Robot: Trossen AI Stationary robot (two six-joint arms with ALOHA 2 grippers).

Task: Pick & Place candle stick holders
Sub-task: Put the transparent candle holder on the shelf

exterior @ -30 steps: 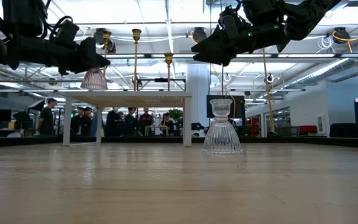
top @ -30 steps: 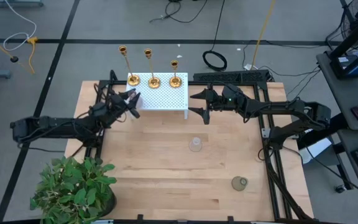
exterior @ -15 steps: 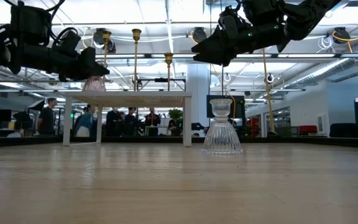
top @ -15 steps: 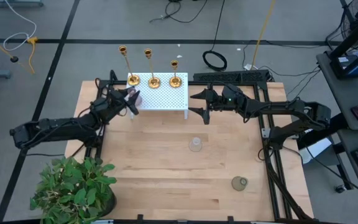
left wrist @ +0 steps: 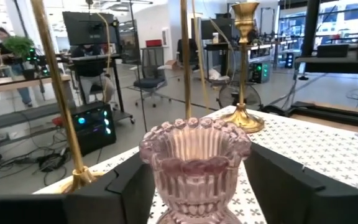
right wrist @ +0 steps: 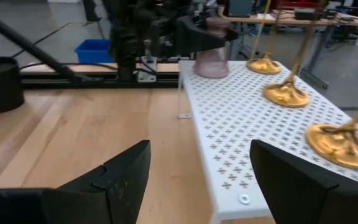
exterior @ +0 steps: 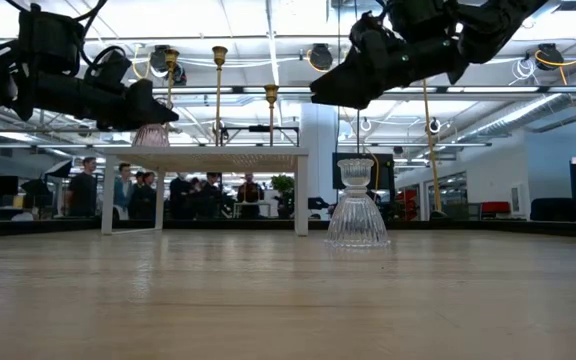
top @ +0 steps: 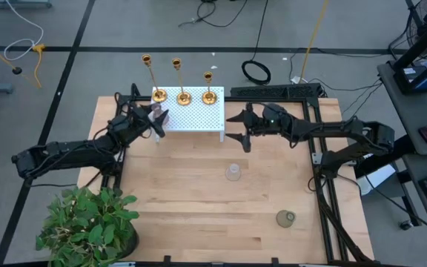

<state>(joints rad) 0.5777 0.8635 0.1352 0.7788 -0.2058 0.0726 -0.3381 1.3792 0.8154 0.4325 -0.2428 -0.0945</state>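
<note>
1. Near the frame's lower middle, a clear glass holder (top: 233,173) stood on the wooden surface (top: 199,215).
2. Right end effector (top: 237,127) hung wide open, empty, right of the white rack (top: 199,115).
3. Left end effector (top: 156,119) was open around a pink glass holder (left wrist: 194,165) at the rack's left end.
4. Three gold candle stick holders (top: 183,96) lined the rack's far edge.

high: top-down | low: table-level | wrists: close, share shelf (right wrist: 241,118)

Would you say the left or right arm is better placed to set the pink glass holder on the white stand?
Left. The left gripper is open around the pink glass holder at the white stand's edge; the right gripper hangs open, off the stand's other end.
</note>
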